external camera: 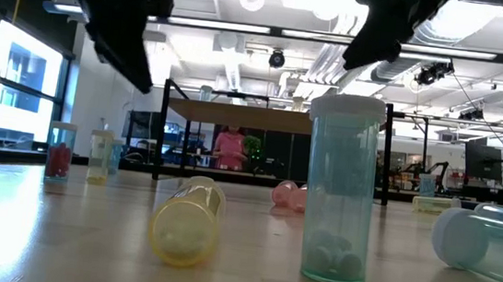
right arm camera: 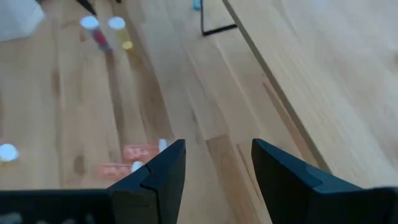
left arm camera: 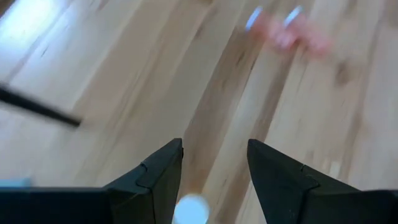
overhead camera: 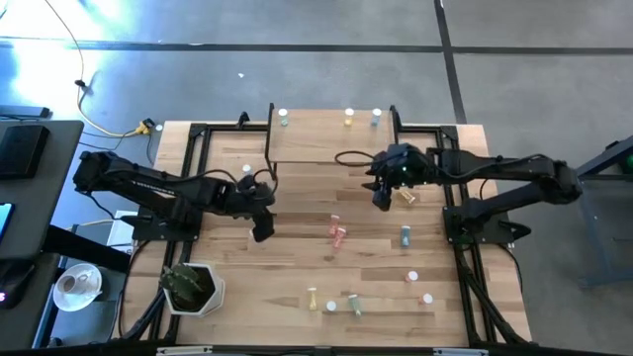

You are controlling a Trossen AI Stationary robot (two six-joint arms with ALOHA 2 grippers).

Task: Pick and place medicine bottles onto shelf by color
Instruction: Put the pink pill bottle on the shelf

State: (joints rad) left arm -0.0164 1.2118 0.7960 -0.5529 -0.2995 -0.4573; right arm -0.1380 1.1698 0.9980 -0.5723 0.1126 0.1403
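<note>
left tool (overhead camera: pixel 263 229) open, empty, above tabletop (overhead camera: pixel 297 267) | right tool (overhead camera: pixel 381 201) open, empty, beside shelf (overhead camera: pixel 316 138) | 3 bottles (overhead camera: pixel 348 118) on shelf

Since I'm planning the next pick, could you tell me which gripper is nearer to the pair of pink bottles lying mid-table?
Right, narrowly. The right gripper hangs open just shelf-side and right of the pink bottles; the left gripper, also open, is farther off to their left.

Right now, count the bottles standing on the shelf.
3, all along the far edge of the shelf: a green bottle at the left, a yellow bottle and a blue bottle toward the right.
</note>
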